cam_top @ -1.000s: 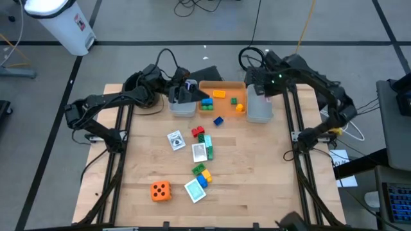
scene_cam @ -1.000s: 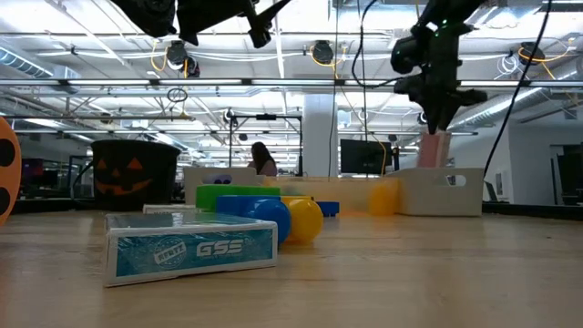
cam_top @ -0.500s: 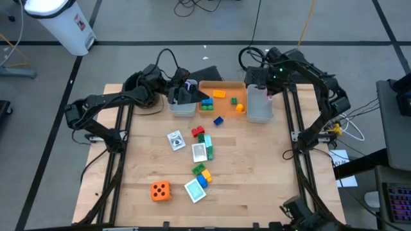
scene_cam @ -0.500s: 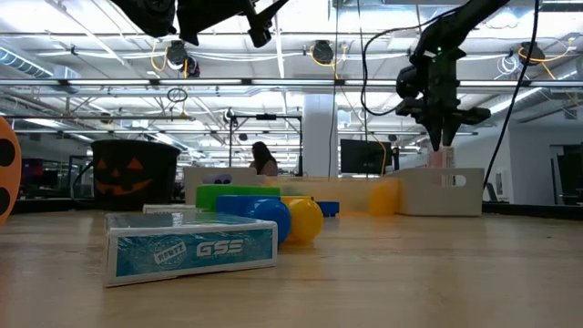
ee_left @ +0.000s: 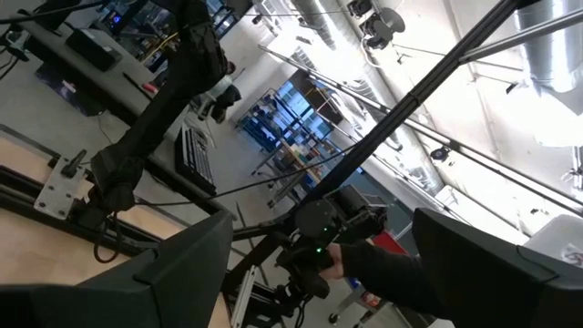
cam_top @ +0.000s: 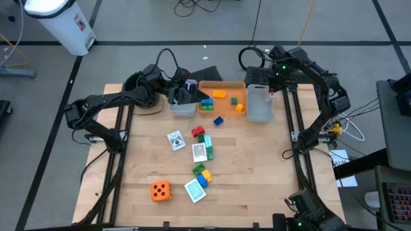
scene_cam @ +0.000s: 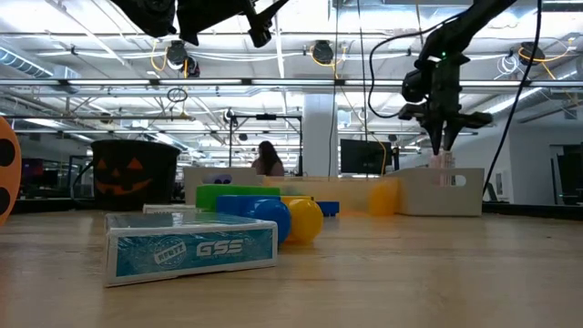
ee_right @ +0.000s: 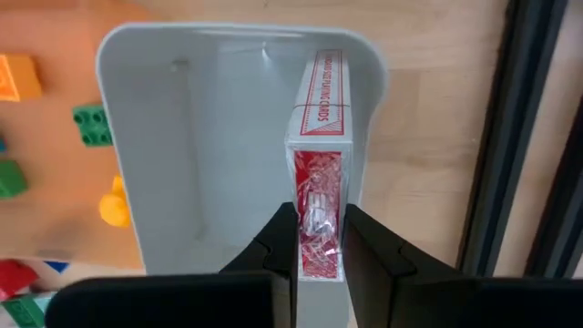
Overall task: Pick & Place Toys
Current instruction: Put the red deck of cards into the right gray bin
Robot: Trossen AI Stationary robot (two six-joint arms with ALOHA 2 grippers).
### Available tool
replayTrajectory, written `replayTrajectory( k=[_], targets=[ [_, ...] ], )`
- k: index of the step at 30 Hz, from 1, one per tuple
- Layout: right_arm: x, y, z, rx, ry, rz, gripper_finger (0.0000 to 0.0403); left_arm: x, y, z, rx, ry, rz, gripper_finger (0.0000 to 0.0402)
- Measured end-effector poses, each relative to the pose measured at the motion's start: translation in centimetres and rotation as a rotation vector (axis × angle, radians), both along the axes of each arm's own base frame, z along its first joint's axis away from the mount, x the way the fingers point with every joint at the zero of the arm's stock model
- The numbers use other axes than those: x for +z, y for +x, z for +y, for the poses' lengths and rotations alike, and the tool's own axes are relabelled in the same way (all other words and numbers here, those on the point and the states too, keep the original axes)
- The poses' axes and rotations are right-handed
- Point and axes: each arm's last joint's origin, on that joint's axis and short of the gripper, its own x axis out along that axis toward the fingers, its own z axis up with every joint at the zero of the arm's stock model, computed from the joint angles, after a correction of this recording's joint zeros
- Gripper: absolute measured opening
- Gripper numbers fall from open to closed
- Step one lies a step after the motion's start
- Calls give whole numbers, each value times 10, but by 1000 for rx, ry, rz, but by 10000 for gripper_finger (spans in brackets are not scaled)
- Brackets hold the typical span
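My right gripper (ee_right: 319,244) is shut on a red card pack (ee_right: 319,137) and holds it in the grey bin (cam_top: 259,108) at the far right; in the low view the pack (scene_cam: 443,161) shows just above the bin's rim. My left gripper (ee_left: 321,219) stands open and holds nothing, raised over the left grey bin (cam_top: 182,106). On the table lie an orange die (cam_top: 160,190), three card packs (cam_top: 200,152) and several bricks (cam_top: 201,172). More bricks lie in the orange bin (cam_top: 223,84). My right gripper pinches the pack's two broad faces between its fingers (ee_right: 275,239), at the pack's upper end (ee_right: 318,196). The fingers point down from above. The pack hangs on edge below them, close to the bin's right wall (ee_right: 368,137); whether it touches the bin's floor does not show.
A black pot with a pumpkin face (scene_cam: 135,171) stands at the far left. A teal card pack (scene_cam: 189,246) and blue and yellow bricks (scene_cam: 290,220) lie near the table's front. Bare wood lies to the right of the toys (cam_top: 257,167). A person sits far behind (scene_cam: 267,160).
My right gripper has sunk and gone a little toward the table's far right, rolling slightly, with the red pack still between its fingers. The pack has come down from above the right grey bin's rim into the bin.
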Motion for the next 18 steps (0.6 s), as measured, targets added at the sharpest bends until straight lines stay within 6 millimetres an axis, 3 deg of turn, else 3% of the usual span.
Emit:
replayTrajectory(
  k=[10,18],
  targets=[
    [-22,6,-10,11,72,41,43,0,0,0,-3,0,1,344],
    [-28,8,-14,12,63,46,43,0,0,0,-3,1,1,344]
  ],
)
